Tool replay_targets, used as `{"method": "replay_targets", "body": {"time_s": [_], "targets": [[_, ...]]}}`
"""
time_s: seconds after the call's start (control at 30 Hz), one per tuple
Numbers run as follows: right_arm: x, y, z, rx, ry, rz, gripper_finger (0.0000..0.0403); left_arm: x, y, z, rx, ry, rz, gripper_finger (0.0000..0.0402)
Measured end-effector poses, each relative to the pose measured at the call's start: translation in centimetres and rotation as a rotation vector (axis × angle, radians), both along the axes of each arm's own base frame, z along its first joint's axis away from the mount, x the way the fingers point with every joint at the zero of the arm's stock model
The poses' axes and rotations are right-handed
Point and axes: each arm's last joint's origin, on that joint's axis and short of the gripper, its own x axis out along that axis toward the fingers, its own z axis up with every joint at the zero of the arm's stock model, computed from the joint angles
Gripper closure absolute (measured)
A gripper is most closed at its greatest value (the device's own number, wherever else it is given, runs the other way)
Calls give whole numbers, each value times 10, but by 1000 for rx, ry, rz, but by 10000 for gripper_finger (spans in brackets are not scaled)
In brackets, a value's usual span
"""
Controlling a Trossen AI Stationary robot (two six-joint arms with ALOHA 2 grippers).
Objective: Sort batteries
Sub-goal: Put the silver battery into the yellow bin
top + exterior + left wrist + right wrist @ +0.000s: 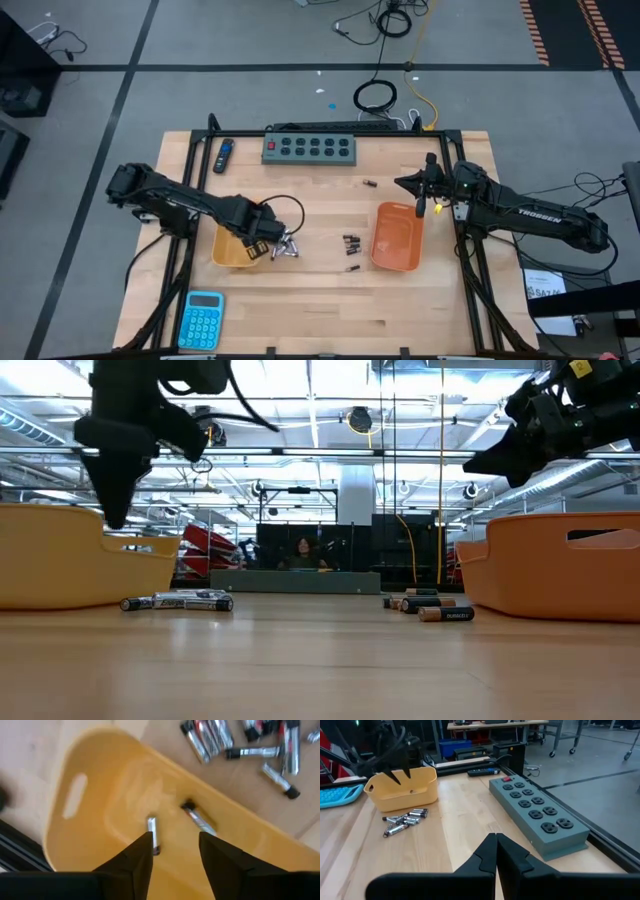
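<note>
The left gripper (268, 243) hangs over the yellow bin (232, 250) near the front-left part of the worktop (320, 310), its fingers (142, 855) parted by a moderate gap with nothing between them; two silvery batteries (200, 820) lie on the bin floor directly below, so the step in hand appears to be the deposit of a silver cell. The next move calls for the left arm to clear the bin wall toward the centre of the worktop and descend on the silver pile (287, 249), which lies just beside the bin on that side; the cells there touch and overlap, so a single one at the edge of the pile should be chosen. The right gripper (428, 185) hangs above the rear rim of the orange bin (396, 238) toward the right edge, fingers closed tip to tip on nothing. A small group of dark batteries (351, 242) lies between the two bins, with single cells near it (353, 268) and farther back (370, 183). A grey power strip (310, 148) stands along the rear edge, a blue-and-black gadget (224, 155) near the rear-left corner, and a blue calculator (202, 319) near the front-left corner; none obstructs either pile.
</note>
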Motion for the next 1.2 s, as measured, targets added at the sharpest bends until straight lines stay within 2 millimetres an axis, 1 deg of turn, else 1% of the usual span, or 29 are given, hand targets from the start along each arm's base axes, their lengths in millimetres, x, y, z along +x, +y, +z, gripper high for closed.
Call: {"method": "replay_targets", "body": {"time_s": [0.1, 0.2, 0.23, 0.33, 0.47, 0.57, 0.73, 0.87, 1.0, 1.2], "targets": [[0, 0, 0, -1, -1, 0, 403, 6, 3, 9, 44, -44, 2, 228], [0, 0, 0, -8, 0, 2, 403, 18, 7, 20, 39, -136, -1, 226], [0, 0, 1, -11, -5, 2, 403, 23, 9, 21, 35, -163, 4, 226], [1, -1, 2, -7, -22, 1, 403, 37, 11, 15, 24, -212, 20, 226], [2, 0, 1, 4, -11, 19, 403, 58, 7, -2, -48, -257, -45, 225], [2, 0, -1, 6, 4, 20, 403, 72, -2, -9, -64, -262, -133, 225], [1, -1, 0, -14, 20, 21, 403, 89, -24, -19, -62, -212, -278, 225], [0, -1, 13, -8, 18, 13, 403, 100, -41, -29, -63, -191, -346, 224], [0, -1, 26, 1, -14, 9, 403, 102, -57, -42, -76, -151, -384, 227], [0, -1, 27, 27, -21, 1, 403, 100, -70, -54, -59, -117, -413, 247]]}}
